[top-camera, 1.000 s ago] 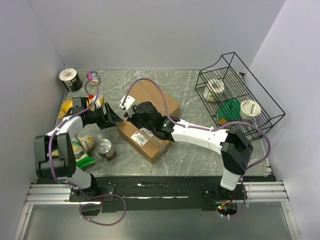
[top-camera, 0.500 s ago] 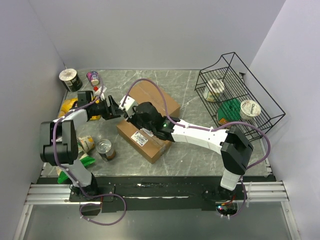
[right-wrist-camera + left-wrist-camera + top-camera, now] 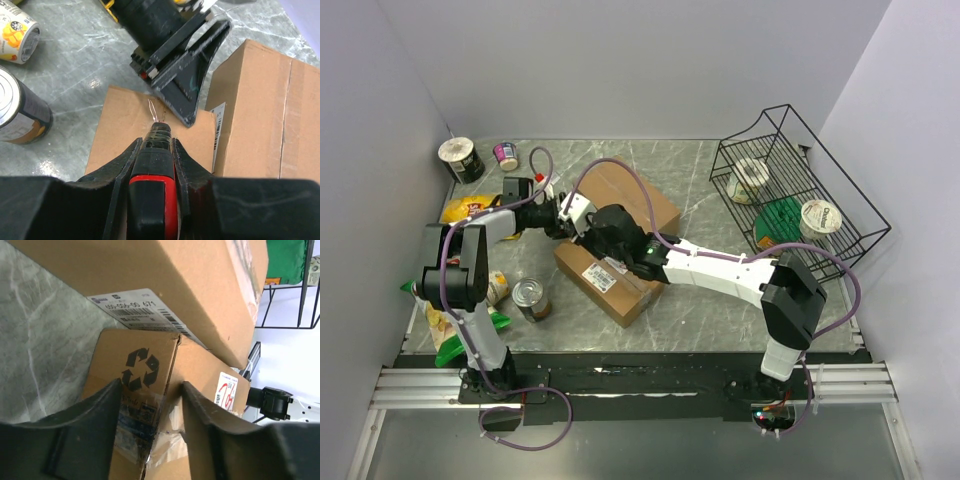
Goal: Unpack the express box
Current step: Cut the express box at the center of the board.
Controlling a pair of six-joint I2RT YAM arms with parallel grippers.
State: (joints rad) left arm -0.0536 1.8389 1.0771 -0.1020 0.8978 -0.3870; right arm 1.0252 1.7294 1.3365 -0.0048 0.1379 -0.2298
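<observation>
Obscuring box flap: right gripper, cutter

You can see a recycling symbol on the cardboard box; the other box's barcode label ends in 671.

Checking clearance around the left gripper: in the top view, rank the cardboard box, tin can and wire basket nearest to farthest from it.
1. cardboard box, right at the left gripper.
2. tin can, front left.
3. wire basket, far right.
</observation>
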